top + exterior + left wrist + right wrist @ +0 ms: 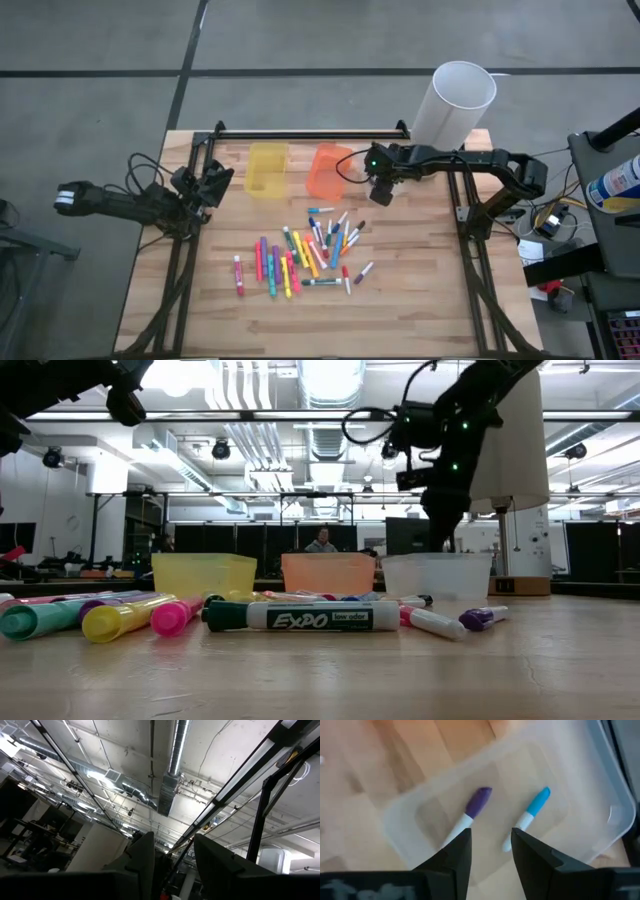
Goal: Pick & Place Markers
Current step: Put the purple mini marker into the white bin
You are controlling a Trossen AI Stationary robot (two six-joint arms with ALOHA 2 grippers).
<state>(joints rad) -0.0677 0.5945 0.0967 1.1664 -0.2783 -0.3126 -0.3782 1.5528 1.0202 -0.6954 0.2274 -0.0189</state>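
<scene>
Many coloured markers (305, 255) lie loose on the wooden table, also seen up close in the low view (300, 617). My right gripper (380, 192) hangs open and empty over a clear bin (600, 795), fingers pointing down. In that bin lie a purple-capped marker (476, 805) and a blue-capped marker (535, 806), both flat on the bin's floor. My left gripper (215, 180) waits at the table's left edge, open and empty, pointing up at the ceiling (172, 855).
A yellow bin (266, 168) and an orange bin (328, 170) stand at the table's far side, next to the clear bin (437, 575). A tall white cylinder (455, 100) stands at the far right corner. A dark frame borders the table. A person shows far behind (321, 542).
</scene>
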